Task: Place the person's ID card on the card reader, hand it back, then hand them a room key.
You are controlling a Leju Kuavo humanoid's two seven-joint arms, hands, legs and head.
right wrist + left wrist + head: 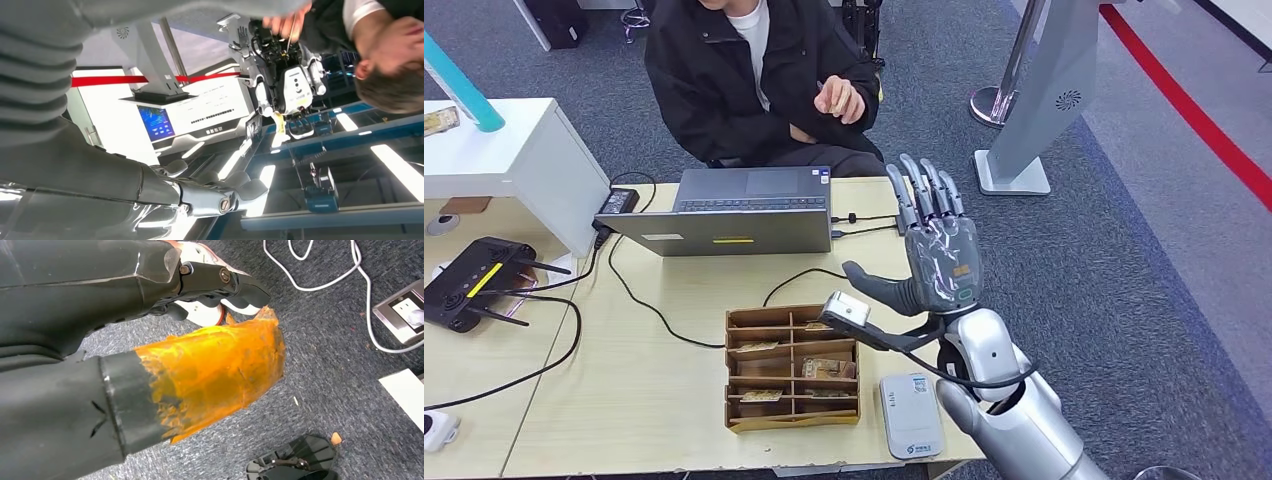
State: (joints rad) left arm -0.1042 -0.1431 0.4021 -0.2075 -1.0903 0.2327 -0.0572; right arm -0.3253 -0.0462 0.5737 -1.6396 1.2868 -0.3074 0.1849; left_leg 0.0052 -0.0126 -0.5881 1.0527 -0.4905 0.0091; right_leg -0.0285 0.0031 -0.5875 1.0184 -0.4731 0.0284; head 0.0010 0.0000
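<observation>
My right hand (pixel 939 250) is raised above the table's right end, palm open and fingers pointing up toward the person (pixel 744 70) seated behind the laptop. It holds nothing; its fingers (pixel 220 195) stretch out straight in the right wrist view. The person's hand (pixel 839 98) holds a small card up near their chest, apart from my hand; that hand (pixel 281 21) also appears from the right wrist. The white card reader (pixel 910 415) lies at the table's front edge, below my right arm. A wooden box (pixel 792 368) of room key cards sits beside it. My left hand (pixel 200 325) hangs over the floor, empty.
An open grey laptop (pixel 734 215) stands mid-table with cables running past the box. A black router (pixel 474 280) and a white shelf (pixel 514 160) are at the left. A grey sign stand (pixel 1034 110) rises on the carpet to the right.
</observation>
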